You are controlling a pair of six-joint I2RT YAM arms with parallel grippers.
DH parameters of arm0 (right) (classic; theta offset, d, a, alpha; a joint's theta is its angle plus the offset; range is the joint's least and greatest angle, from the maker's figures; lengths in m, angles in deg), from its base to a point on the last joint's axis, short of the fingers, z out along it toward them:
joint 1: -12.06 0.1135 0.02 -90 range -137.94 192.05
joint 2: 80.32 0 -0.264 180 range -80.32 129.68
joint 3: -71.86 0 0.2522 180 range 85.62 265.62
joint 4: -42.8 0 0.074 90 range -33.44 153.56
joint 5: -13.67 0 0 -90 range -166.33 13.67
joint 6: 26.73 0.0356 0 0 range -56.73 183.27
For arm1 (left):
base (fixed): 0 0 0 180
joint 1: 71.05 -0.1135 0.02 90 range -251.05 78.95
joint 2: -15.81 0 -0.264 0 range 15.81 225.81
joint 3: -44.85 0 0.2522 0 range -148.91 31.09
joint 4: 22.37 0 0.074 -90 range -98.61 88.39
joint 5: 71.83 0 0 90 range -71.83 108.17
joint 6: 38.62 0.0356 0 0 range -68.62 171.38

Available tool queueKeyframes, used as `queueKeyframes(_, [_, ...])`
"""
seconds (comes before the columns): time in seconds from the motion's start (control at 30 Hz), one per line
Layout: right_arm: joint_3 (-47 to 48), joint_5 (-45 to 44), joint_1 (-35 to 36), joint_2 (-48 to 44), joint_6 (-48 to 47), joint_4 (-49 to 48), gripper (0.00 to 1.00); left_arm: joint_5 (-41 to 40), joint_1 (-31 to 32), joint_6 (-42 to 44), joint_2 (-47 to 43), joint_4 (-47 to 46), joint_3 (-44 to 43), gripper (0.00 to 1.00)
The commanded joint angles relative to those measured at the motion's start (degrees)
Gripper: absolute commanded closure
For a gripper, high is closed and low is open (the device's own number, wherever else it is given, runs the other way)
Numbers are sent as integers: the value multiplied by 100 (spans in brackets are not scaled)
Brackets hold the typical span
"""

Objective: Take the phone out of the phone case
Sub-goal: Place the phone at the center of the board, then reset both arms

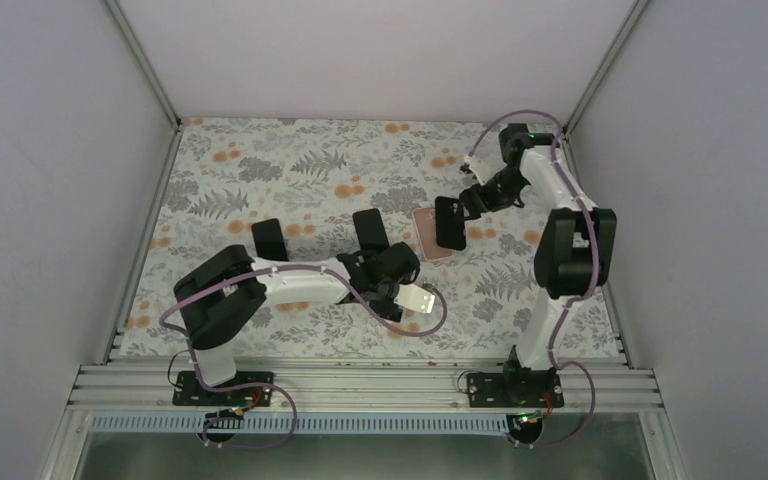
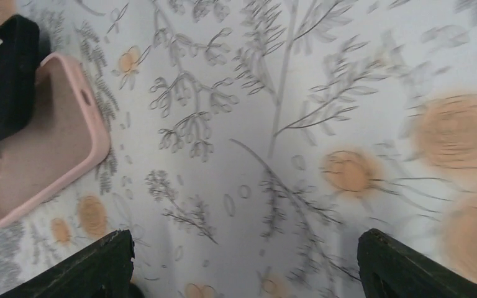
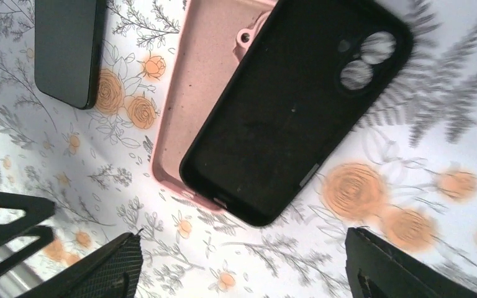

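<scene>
An empty pink case [image 1: 426, 236] lies open side up on the flowered cloth. An empty black case [image 1: 450, 222] lies across it, its camera holes showing in the right wrist view [image 3: 298, 105] over the flowered cloth. My right gripper [image 1: 468, 200] is open and empty just beyond them, fingers [image 3: 99, 267] wide apart [image 3: 242, 267]. My left gripper [image 1: 400, 258] is open and empty over bare cloth [image 2: 248, 273]; the pink case [image 2: 43, 143] and black case [image 2: 3, 74] sit at its view's left edge. A black phone-like slab [image 1: 368, 228] lies beside it.
A second black slab [image 1: 269, 238] lies further left; one slab shows in the right wrist view [image 3: 68, 49]. A dark angular part [image 3: 6, 226] sits at that view's lower left. Grey walls enclose the cloth on three sides.
</scene>
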Motion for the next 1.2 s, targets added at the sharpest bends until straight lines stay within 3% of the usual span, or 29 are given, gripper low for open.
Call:
queueKeyframes(0.0, [-177, -613, 44, -949, -294, -312, 16, 1236, -87, -533, -502, 2107, -900, 11])
queueKeyframes(0.17, [-564, -942, 17, -2189, -87, -956, 1, 2801, -582, -934, -859, 3603, -2439, 10])
queueKeyframes(0.37, [-1312, -1316, -78, -3510, 397, -1971, 0, 3528, -1796, -1202, -1433, 4175, -3436, 6])
queueKeyframes(0.43, [-1559, -1519, -223, -3833, 569, -2300, 0, 3590, -2259, -1286, -1734, 4117, -3369, 2])
queueKeyframes(0.6, [-2357, -1949, -511, -4535, 880, -3099, 0, 4699, -3539, -1173, -2604, 4172, -2786, 0])
queueKeyframes(0.77, [-3535, -2092, -617, -5117, 1057, -4219, 0, 5610, -4218, -572, -3231, 4846, -2318, 0])
queueKeyframes(0.9, [-4360, -2202, -686, -5440, 1483, -5140, 0, 5192, -4403, -595, -3750, 4600, -1887, 0])
queueKeyframes(0.97, [-4523, -2200, -682, -5475, 1562, -5221, 0, 4869, -4554, -651, -3870, 4507, -1753, 0])
queueKeyframes(1.17, [-4976, -2743, -687, -5520, 1469, -5521, 0, 4873, -4809, -839, -3765, 4237, -1392, 0])
